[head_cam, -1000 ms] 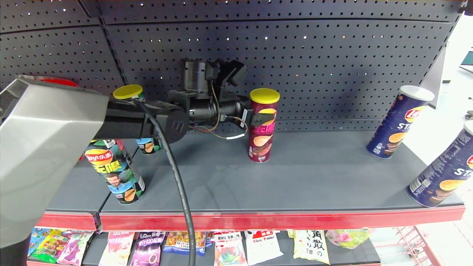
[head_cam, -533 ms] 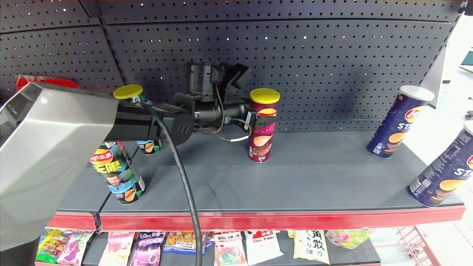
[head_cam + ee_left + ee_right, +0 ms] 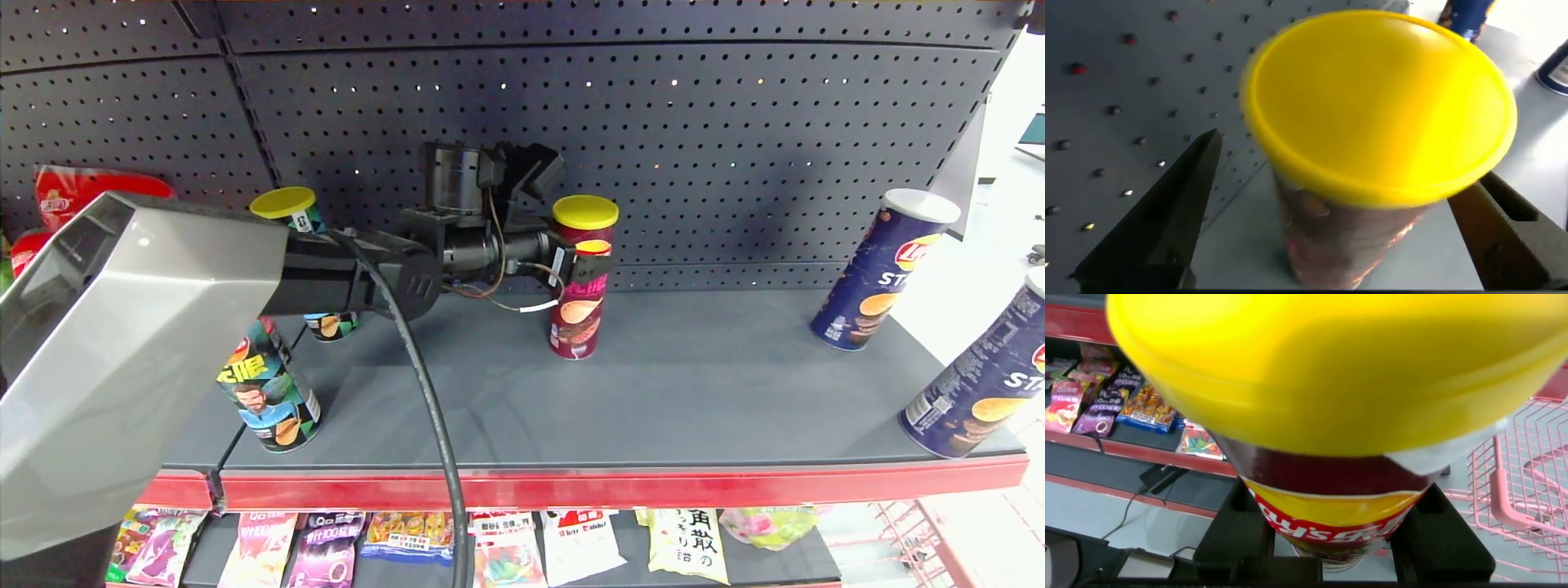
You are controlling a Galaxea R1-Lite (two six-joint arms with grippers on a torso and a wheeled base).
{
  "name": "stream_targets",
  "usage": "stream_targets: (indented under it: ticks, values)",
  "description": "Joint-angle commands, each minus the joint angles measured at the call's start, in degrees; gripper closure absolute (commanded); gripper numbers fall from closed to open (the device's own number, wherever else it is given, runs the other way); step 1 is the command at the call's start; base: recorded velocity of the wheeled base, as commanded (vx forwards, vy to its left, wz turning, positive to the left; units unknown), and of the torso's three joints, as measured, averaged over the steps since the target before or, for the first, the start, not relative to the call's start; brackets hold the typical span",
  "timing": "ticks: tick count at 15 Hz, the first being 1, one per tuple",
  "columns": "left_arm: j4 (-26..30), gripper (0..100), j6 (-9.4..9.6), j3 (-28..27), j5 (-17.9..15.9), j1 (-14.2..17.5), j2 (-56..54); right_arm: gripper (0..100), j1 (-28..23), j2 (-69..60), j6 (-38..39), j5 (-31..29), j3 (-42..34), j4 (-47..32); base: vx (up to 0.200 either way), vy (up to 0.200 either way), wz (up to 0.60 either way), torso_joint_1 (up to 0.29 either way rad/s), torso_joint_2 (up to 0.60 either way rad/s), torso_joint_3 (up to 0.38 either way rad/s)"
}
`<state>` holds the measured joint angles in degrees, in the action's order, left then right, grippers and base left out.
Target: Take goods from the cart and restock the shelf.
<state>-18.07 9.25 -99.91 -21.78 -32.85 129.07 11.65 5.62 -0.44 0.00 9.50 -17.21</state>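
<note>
Left gripper (image 3: 584, 265) at the maroon can (image 3: 581, 306), which stands upright on the grey shelf (image 3: 653, 392) near the pegboard back (image 3: 735, 122), about midway along its length. The can is a tall tube with a flat yellow lid, a dark maroon wall printed with crisp pictures and a pale band at the foot. In the left wrist view the black fingers (image 3: 1167, 220) stand apart, one on each side of the tube – pegboard shows through the gap beside one of them.

Right gripper (image 3: 1339, 539) clamped on a second can (image 3: 1331, 416) of like kind: yellow lid, maroon wall, yellow band lower down, a black finger pressed against each side. Behind it are a pink wire cart (image 3: 1527, 482) and a lower shelf of snack packets (image 3: 506, 547).

Also on the grey shelf – two green cans to the left, one at the rear (image 3: 286, 204) and one near the red front edge (image 3: 273, 396), and two blue cans (image 3: 882, 273) at the right end.
</note>
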Motion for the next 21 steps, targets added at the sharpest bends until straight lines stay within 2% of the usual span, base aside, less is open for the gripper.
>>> stream_targets:
  ticks: [1, 9, 13, 15, 16, 17, 18, 21]
  values:
    - [0.0, 100, -0.02, -0.1, 0.0, -0.5, 0.5, 100, 0.0, 0.1, 0.2, -0.1, 0.0, 0.0, 0.000, 0.000, 0.00, 0.000, 0.00, 0.000]
    - [0.0, 100, -0.02, 0.4, -0.1, -0.9, -0.1, 100, 0.0, 0.1, 0.2, -0.1, 0.0, 0.0, 0.000, 0.000, 0.00, 0.000, 0.00, 0.000]
    - [0.0, 100, -0.11, 4.8, -0.3, -2.1, -5.1, 100, 0.0, 0.1, 0.2, 0.0, 0.0, 0.0, 0.000, 0.000, 0.00, 0.000, 0.00, 0.000]
    - [-0.2, 100, -4.07, 14.3, 0.0, -4.8, -12.8, 100, 0.0, 0.1, 0.1, 0.0, 0.0, 0.0, 0.000, 0.000, 0.00, 0.000, 0.00, 0.000]
    - [-0.4, 100, -4.33, 15.8, 0.0, -4.9, -13.8, 100, 0.0, 0.1, 0.1, 0.0, 0.0, 0.0, 0.000, 0.000, 0.00, 0.000, 0.00, 0.000]
    - [-1.4, 100, -3.98, 20.9, 0.2, -5.0, -16.5, 100, 0.0, 0.1, 0.1, 0.0, 0.0, 0.0, 0.000, 0.000, 0.00, 0.000, 0.00, 0.000]
    - [-2.5, 100, -3.98, 22.7, 0.3, -5.0, -17.2, 100, 0.0, 0.1, 0.1, 0.0, 0.0, 0.0, 0.000, 0.000, 0.00, 0.000, 0.00, 0.000]
    - [-12.5, 100, -4.07, 32.5, 2.5, -5.0, -18.9, 100, 0.0, 0.1, 0.0, 0.0, 0.0, 0.0, 0.000, 0.000, 0.00, 0.000, 0.00, 0.000]
